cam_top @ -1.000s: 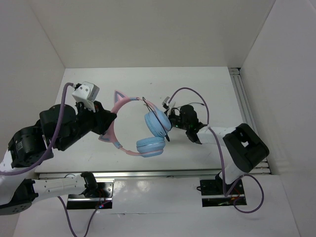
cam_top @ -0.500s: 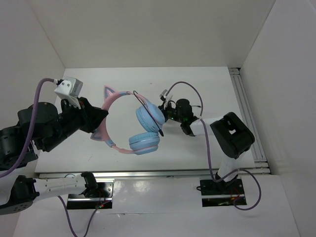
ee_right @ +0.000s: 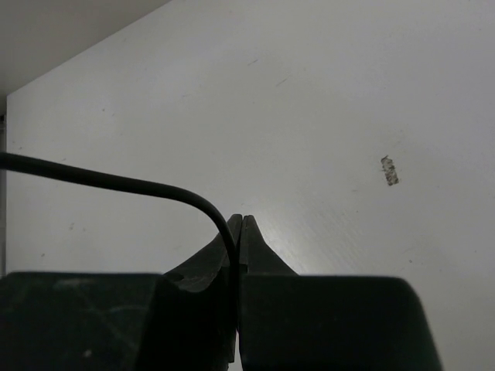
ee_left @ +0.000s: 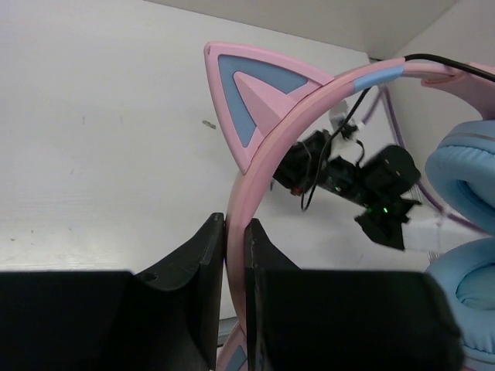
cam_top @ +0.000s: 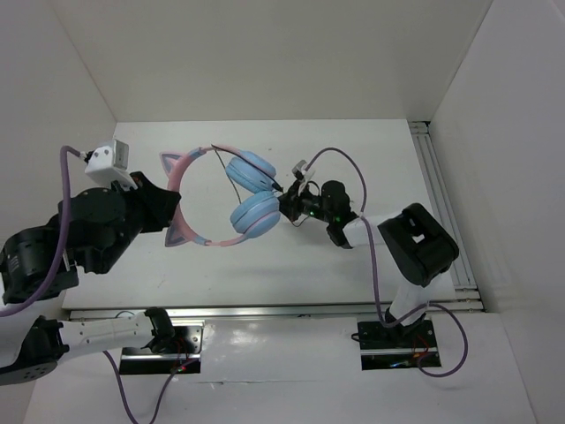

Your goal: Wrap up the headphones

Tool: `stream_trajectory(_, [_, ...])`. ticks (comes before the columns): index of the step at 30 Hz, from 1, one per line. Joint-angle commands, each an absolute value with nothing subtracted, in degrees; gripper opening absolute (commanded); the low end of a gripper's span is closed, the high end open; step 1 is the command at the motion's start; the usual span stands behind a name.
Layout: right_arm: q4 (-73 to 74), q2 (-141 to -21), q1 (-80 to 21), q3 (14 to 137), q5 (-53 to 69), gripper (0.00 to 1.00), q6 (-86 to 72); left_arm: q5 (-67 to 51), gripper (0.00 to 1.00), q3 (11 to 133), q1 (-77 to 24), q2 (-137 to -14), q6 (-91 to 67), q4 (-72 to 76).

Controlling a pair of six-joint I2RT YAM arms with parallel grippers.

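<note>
The headphones (cam_top: 231, 198) hang above the table: pink cat-ear headband (ee_left: 271, 147), two light-blue ear cups (cam_top: 252, 190) and a thin black cord (ee_right: 116, 182). My left gripper (cam_top: 161, 212) is shut on the headband, the pink band pinched between its black fingers (ee_left: 203, 270) below a cat ear. My right gripper (cam_top: 284, 208) sits just right of the ear cups, shut on the cord, which curves in from the left and runs down between its fingertips (ee_right: 251, 232).
White walls close in the table (cam_top: 353, 150) on the left, back and right. A metal rail (cam_top: 437, 190) runs along the right side. Purple robot cables (cam_top: 344, 163) arch over the right arm.
The left arm has carried the headphones left and turned them, so the ear cups swung up and back. The right gripper moved left toward the cups and closed on the cord.
</note>
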State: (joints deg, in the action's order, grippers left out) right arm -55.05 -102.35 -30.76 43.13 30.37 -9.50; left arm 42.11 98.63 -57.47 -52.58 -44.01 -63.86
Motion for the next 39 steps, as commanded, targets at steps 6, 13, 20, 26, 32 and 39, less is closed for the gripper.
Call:
stream_trajectory(6, [-44.1, -87.3, -38.8, 37.0, 18.6, 0.00, -4.5, 65.8, 0.00, 90.9, -57.7, -54.3, -53.3, -52.2])
stream_trajectory(13, [-33.7, -80.7, -45.3, 36.2, 9.9, 0.00, -2.7, 68.2, 0.00, 82.9, -49.5, -60.0, -46.3, -38.6])
stream_trajectory(20, [-25.5, -76.4, -50.7, 39.0, -0.7, 0.00, 1.7, 57.7, 0.00, 80.5, -33.7, -65.0, -37.4, -31.2])
stream_trajectory(26, [-22.0, -73.7, -53.4, 41.0, -5.5, 0.00, 3.4, 56.8, 0.00, 80.5, -30.0, -70.8, -33.9, -28.9])
stream_trajectory(32, [-19.4, -72.3, -56.1, 44.7, -5.5, 0.00, 4.7, 56.7, 0.00, 81.5, -28.7, -78.3, -41.3, -35.9])
stream_trajectory(39, [-15.0, -73.4, -56.1, 49.7, -9.7, 0.00, 8.4, 56.3, 0.00, 82.0, -27.3, -82.6, -40.4, -38.8])
